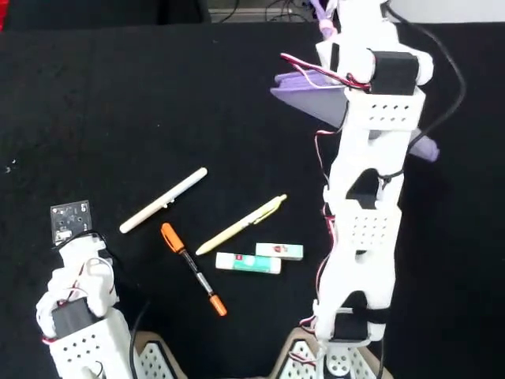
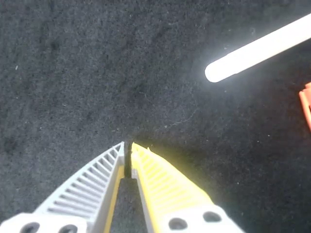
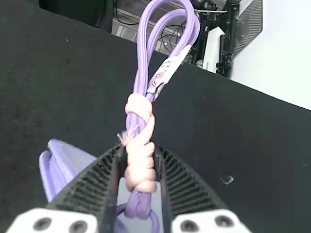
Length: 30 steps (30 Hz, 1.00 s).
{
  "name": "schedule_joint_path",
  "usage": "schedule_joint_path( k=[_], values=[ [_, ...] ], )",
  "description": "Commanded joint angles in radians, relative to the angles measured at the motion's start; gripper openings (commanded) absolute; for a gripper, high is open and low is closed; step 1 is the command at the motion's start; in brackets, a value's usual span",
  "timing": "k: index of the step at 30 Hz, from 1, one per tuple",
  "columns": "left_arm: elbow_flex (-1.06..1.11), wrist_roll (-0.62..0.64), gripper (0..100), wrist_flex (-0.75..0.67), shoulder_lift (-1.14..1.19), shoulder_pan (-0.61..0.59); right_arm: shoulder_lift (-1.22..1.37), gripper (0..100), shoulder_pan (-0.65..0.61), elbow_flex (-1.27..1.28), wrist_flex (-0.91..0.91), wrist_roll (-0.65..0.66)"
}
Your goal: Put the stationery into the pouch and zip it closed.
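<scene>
The purple pouch [image 1: 309,91] is at the far side of the table, partly under the right arm [image 1: 371,158]. My right gripper [image 3: 140,167] is shut on the pouch's pink-and-purple knotted cord [image 3: 141,145], and the pouch body [image 3: 57,165] shows just beside it. On the black table lie a white pen [image 1: 164,200], an orange marker [image 1: 193,270], a yellow pen [image 1: 241,225], a glue stick and an eraser [image 1: 248,263] [image 1: 279,251]. My left gripper [image 2: 127,148] is shut and empty low over the cloth, short of the white pen's end [image 2: 257,51]. The left arm [image 1: 79,300] is at the near left.
Black cloth covers the table [image 1: 118,103]. The arm bases stand at the near edge [image 1: 300,363]. Cables and equipment [image 3: 214,29] sit beyond the far edge. The orange marker's tip [image 2: 306,107] shows at the edge of the left wrist view.
</scene>
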Motion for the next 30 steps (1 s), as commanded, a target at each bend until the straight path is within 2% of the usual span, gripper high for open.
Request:
schedule_joint_path(
  k=[1, 11, 15, 21, 24, 30],
  values=[
    [0.022, 0.011, 3, 0.002, 0.002, -0.004, -0.061, 1.1, 0.006, -0.031, 0.034, -0.011],
    [0.022, 0.011, 3, 0.002, 0.002, -0.004, -0.082, 1.1, -0.199, -0.031, 0.037, -0.034],
    [0.022, 0.011, 3, 0.002, 0.002, -0.004, -0.157, 1.1, -0.29, -0.025, 0.037, -0.092],
    [0.022, 0.011, 3, 0.002, 0.002, -0.004, -0.269, 1.1, -0.436, -0.03, 0.026, -0.087],
    [0.022, 0.011, 3, 0.002, 0.002, -0.004, -0.285, 1.1, -0.459, -0.031, -0.046, -0.086],
    [0.022, 0.011, 3, 0.002, 0.002, -0.004, -0.263, 1.1, -0.428, -0.012, -0.322, -0.094]
  ],
)
